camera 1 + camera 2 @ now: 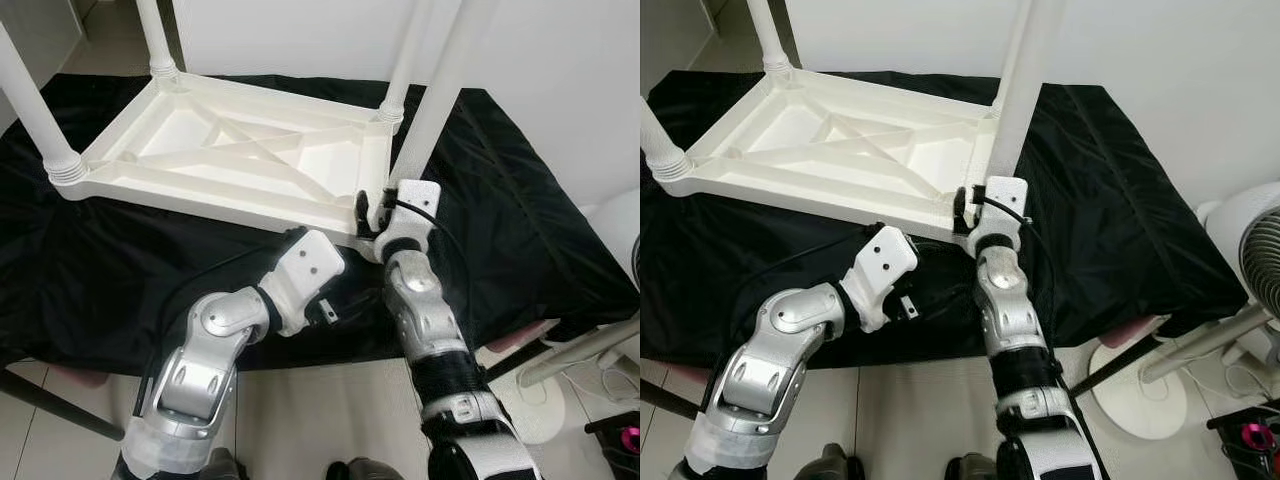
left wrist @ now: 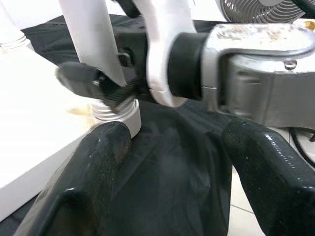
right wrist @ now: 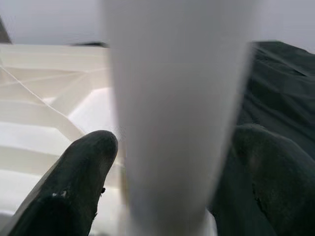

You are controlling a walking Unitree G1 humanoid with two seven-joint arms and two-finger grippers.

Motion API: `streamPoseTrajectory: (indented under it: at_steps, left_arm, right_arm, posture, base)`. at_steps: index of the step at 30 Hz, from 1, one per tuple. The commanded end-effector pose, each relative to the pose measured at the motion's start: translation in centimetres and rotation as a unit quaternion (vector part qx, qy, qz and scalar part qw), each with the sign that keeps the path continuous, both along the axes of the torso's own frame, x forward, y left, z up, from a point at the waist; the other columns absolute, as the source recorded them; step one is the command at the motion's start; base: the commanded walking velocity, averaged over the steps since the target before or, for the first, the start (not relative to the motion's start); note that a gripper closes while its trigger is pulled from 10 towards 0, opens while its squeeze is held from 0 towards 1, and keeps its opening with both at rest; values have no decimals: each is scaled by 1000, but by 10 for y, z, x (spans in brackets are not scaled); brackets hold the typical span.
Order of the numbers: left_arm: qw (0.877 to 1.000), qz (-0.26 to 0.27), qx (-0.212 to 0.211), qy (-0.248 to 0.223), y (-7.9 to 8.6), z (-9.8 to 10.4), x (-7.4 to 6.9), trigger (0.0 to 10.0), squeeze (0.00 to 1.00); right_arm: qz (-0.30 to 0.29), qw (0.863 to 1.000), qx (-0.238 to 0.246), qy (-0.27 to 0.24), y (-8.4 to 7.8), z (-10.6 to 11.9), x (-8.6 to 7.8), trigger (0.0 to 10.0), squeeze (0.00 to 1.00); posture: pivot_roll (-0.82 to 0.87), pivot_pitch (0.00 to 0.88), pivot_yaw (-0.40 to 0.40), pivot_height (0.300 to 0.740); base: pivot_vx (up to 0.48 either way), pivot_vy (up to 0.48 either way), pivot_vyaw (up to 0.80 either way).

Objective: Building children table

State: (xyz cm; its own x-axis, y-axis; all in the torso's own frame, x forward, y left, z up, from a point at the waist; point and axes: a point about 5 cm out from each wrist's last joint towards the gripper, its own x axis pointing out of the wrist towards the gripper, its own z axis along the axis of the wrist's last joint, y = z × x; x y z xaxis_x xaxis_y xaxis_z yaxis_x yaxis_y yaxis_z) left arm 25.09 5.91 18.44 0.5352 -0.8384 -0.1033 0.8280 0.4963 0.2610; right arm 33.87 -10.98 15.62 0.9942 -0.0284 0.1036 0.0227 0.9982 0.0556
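Leg (image 1: 432,95) stands upright at the overturned tabletop's (image 1: 230,150) near right corner, right claw (image 1: 374,215) open around its base, open left claw (image 2: 172,162) nearby, lower left.

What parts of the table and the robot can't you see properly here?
- Table legs: their upper ends are cut off by the top edge in both eye views.
- Near corner socket: hidden in the eye views by the right gripper and its wrist.
- Near right leg: blurred in the right wrist view, too close to the camera.
- Left gripper: hidden in the eye views behind its white wrist housing.
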Motion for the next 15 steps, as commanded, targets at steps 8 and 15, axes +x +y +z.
streamPoseTrajectory:
  at_steps: [8,15]
  left_arm:
    - [998,58,-8,-15,2,2,3,10000,0]
    - [999,44,-3,-19,0,3,5,10000,0]
  right_arm:
    - [56,998,-9,0,-15,-9,-16,10000,0]
    - [159,985,-59,8,-35,-11,-7,10000,0]
  posture:
    - [-36,49,-74,740]
    - [-48,35,-55,740]
  base:
    - [0,0,0]
    - [0,0,0]
